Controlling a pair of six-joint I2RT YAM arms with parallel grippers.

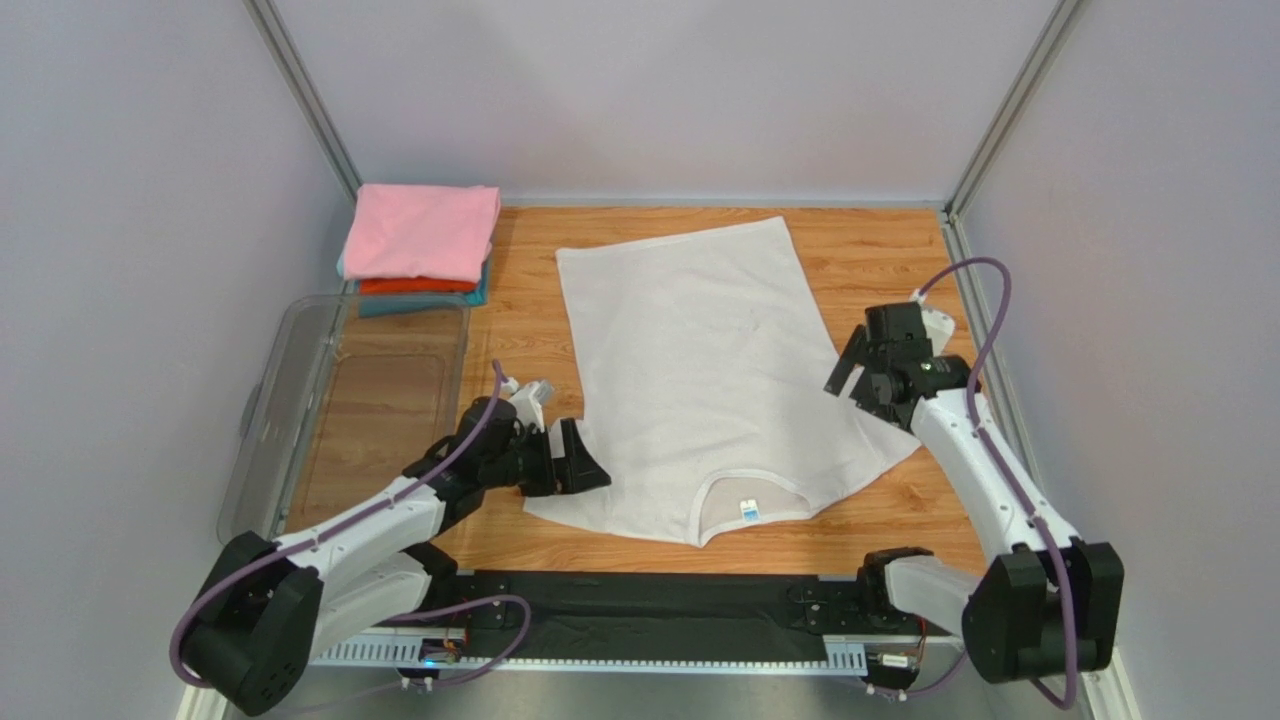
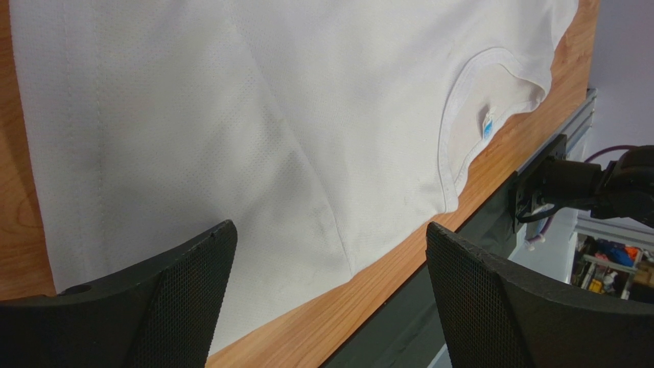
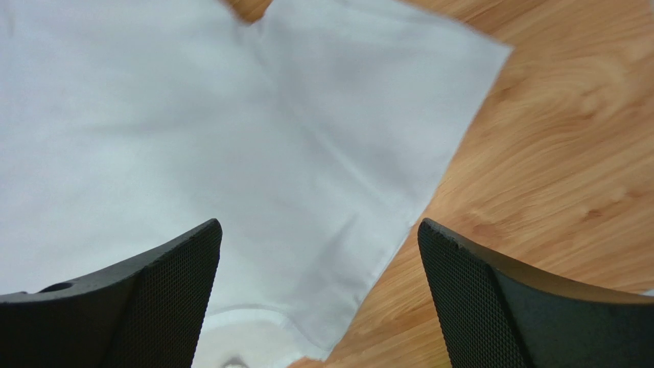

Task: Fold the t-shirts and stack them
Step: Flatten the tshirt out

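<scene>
A plain white t-shirt (image 1: 706, 375) lies spread flat on the wooden table, collar and light-blue neck label (image 1: 750, 512) toward the near edge. It also shows in the left wrist view (image 2: 230, 115) and the right wrist view (image 3: 230, 138). A stack of folded t-shirts, pink (image 1: 421, 230) on top of orange-red (image 1: 418, 285) and teal (image 1: 436, 305), sits at the back left. My left gripper (image 1: 579, 458) is open and empty, just above the shirt's near-left edge. My right gripper (image 1: 854, 371) is open and empty above the shirt's right sleeve.
A clear plastic bin (image 1: 353, 405) lies along the table's left side, in front of the folded stack. A black rail (image 1: 661, 600) runs along the near edge between the arm bases. Grey walls close in the table at the back and sides.
</scene>
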